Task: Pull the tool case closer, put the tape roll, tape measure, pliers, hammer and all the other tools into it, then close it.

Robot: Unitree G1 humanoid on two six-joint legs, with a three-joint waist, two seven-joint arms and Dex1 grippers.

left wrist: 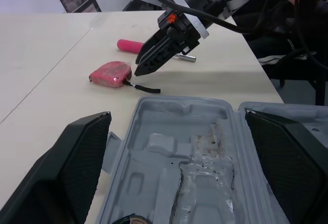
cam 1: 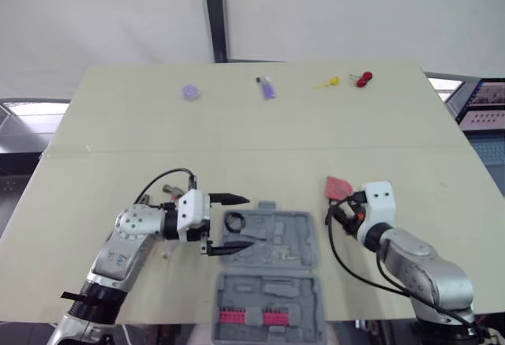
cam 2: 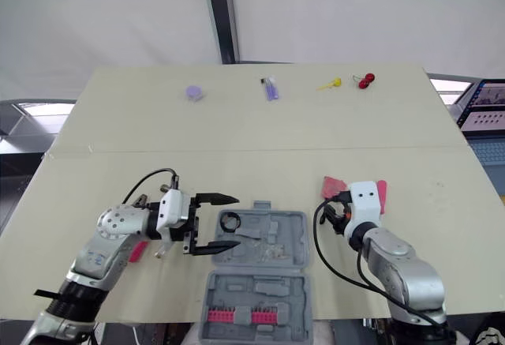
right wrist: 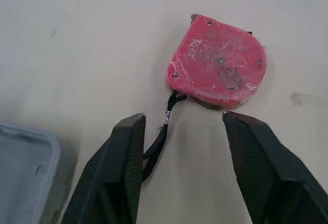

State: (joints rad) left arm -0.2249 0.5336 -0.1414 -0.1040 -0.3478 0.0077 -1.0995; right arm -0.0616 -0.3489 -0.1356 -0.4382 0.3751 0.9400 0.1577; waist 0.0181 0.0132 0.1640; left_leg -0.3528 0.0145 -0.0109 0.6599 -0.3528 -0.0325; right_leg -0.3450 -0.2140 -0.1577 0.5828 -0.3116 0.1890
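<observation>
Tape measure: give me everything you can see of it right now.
The tape measure is a red, D-shaped plastic casing, scuffed on its upper face, with small screws and faint printed lettering. It lies flat on its side on the table, outside the open tool case, on the robot's right of it. A black wrist cord trails from one corner toward the right gripper, whose open fingers stop short of the casing. Only the table touches the casing.

Grey tool case lies open, black tape roll inside, red tape measure flat beside it.
</observation>
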